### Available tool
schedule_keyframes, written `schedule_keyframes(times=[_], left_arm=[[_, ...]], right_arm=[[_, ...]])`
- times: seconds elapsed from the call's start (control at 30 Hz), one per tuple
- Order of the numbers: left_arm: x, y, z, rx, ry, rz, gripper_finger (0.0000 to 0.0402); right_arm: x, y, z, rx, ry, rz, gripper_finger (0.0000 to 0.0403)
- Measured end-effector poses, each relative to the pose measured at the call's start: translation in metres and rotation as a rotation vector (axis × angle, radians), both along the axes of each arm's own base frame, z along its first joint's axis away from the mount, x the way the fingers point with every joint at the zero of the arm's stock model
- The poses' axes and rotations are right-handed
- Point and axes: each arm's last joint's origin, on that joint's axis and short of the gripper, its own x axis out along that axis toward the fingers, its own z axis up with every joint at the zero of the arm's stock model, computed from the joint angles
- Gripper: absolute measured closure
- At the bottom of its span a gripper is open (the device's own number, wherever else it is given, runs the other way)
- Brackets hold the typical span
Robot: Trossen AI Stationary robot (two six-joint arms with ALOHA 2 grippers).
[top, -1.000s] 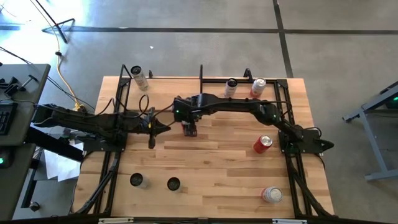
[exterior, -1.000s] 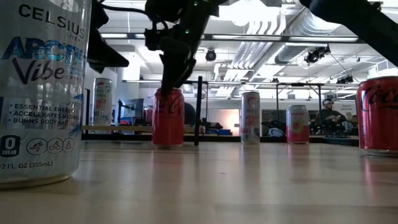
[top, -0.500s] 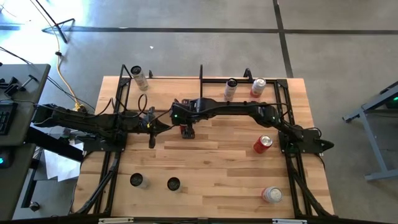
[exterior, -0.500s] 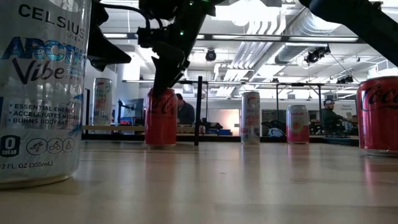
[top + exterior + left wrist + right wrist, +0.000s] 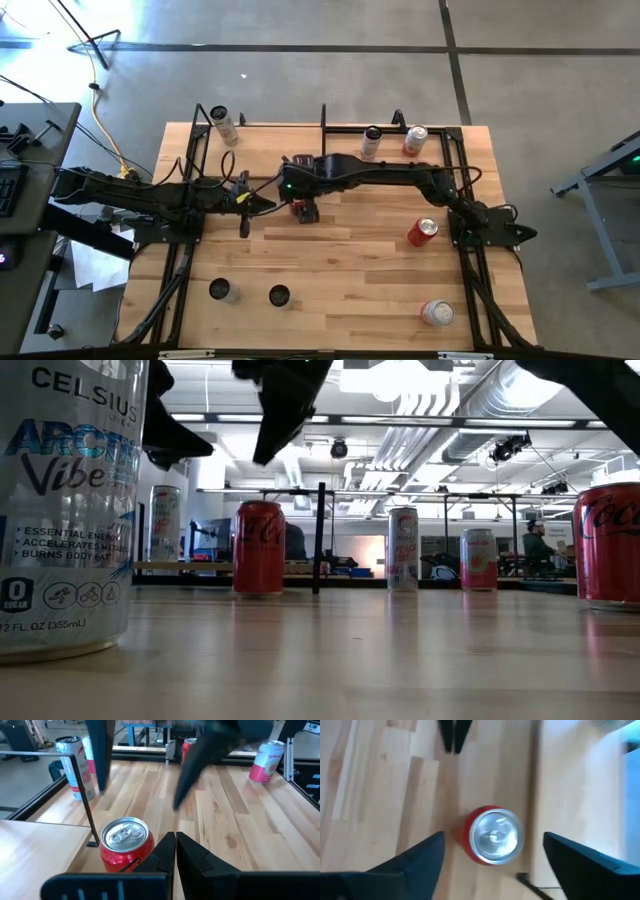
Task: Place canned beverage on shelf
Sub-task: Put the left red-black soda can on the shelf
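Note:
A red can [image 5: 305, 211] stands upright on its base on the tabletop, just in front of the shelf's right end; it also shows in the low view [image 5: 258, 548]. The shelf [image 5: 190, 567] is a light-wood board with thin black uprights [image 5: 82, 795]; a white can [image 5: 225, 125] stands on its left end. My right gripper [image 5: 493, 837] is open, pointing down, above the red can [image 5: 494, 836] and clear of it. My left gripper [image 5: 176, 840] is shut, level, just left of the red can [image 5: 127, 842], apart from it in the high view.
A silver can [image 5: 372, 140] and a pink can [image 5: 415, 140] stand at the far right. A red can [image 5: 423, 231] stands upright at the right, another can [image 5: 437, 313] at the near right. Two cans [image 5: 220, 290] [image 5: 279, 296] stand near the front edge.
My right gripper carried the red can a little toward the table's left edge, let go of it and rose clear above it. The can stays upright on the table.

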Motion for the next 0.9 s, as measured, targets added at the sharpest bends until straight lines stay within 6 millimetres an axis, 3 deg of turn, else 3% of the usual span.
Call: schedule_keyframes(times=[0.2,0.37,0.47,0.57,0.73,0.9], left_arm=[[0.001,0.0,0.004,0.012,-0.039,0.003,0.0397],[0.001,0.0,0.003,0.016,-0.033,0.0,0.0397],[0.001,-0.001,0.002,-0.002,-0.026,-0.001,0.0397],[0.002,-0.002,0.002,-0.011,-0.024,-0.003,0.0397],[0.004,-0.003,0.002,-0.032,-0.003,0.045,0.0397],[0.015,0.0,0.024,-0.065,0.089,0.078,0.04]], right_arm=[[-0.013,0.015,0.026,-0.054,-0.057,0.014,0.0248],[-0.011,0.018,-0.002,-0.036,-0.089,0.031,0.0387],[-0.017,0.022,-0.027,-0.027,-0.158,0.031,0.0384],[-0.035,0.027,-0.042,-0.003,-0.294,0.016,0.0389],[-0.087,0.034,-0.062,0.048,-0.479,-0.003,0.0397],[-0.138,0.031,-0.077,0.085,-0.588,-0.059,0.0402]])
